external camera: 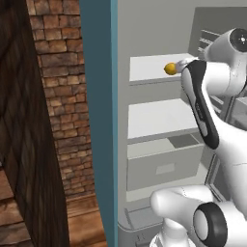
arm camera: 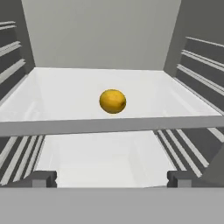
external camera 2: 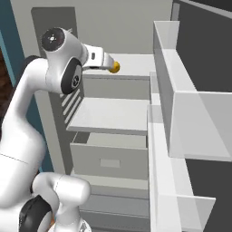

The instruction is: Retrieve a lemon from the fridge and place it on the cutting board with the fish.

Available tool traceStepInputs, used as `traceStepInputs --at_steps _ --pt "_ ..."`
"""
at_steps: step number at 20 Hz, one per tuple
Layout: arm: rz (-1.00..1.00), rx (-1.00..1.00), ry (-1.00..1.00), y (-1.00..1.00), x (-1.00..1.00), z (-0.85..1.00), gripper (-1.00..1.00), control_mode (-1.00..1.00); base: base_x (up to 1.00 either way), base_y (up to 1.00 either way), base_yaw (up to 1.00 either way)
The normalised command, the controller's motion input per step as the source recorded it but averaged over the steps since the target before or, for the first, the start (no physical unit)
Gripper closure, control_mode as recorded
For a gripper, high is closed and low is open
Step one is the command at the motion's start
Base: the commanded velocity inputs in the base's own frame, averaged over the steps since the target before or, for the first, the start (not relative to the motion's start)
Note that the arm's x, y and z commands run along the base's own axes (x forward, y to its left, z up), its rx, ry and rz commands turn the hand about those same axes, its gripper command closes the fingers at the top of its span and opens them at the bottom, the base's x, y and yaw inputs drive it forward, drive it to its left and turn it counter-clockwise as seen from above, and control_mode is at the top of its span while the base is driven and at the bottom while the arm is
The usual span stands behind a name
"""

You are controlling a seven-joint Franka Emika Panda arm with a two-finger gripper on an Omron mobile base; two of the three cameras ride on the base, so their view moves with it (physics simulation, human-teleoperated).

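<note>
Light: even, bright, rendered, no glare
Shadows: faint under the shelves point(arm camera: 65, 94)
Sharpness: soft, slightly blurred edges throughout

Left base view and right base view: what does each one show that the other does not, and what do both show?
The left base view alone shows a brick wall and the fridge's teal side trim in full height. The right base view alone shows the open door's shelves. Both show the lemon on the upper white shelf, a lower shelf, the drawer, and the arm reaching toward the lemon.
</note>
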Motion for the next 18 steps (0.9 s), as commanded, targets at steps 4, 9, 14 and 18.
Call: traceStepInputs --at_steps 4,9,14,18 --pt "0.00 0.00 0.00 0.00 0.54 -0.08 -1.00 -1.00 0.00 0.00 0.00" --pt "0.00 0.00 0.04 -0.04 0.63 -0.01 -1.00 -1.00 0.00 0.00 0.00" --pt "0.00 0.00 0.09 -0.10 0.66 -0.16 -1.00 -1.00 0.00 0.00 0.00" --pt "0.00 0.01 0.07 -0.33 0.62 -0.16 -1.00 -1.00 0.00 0.00 0.00"
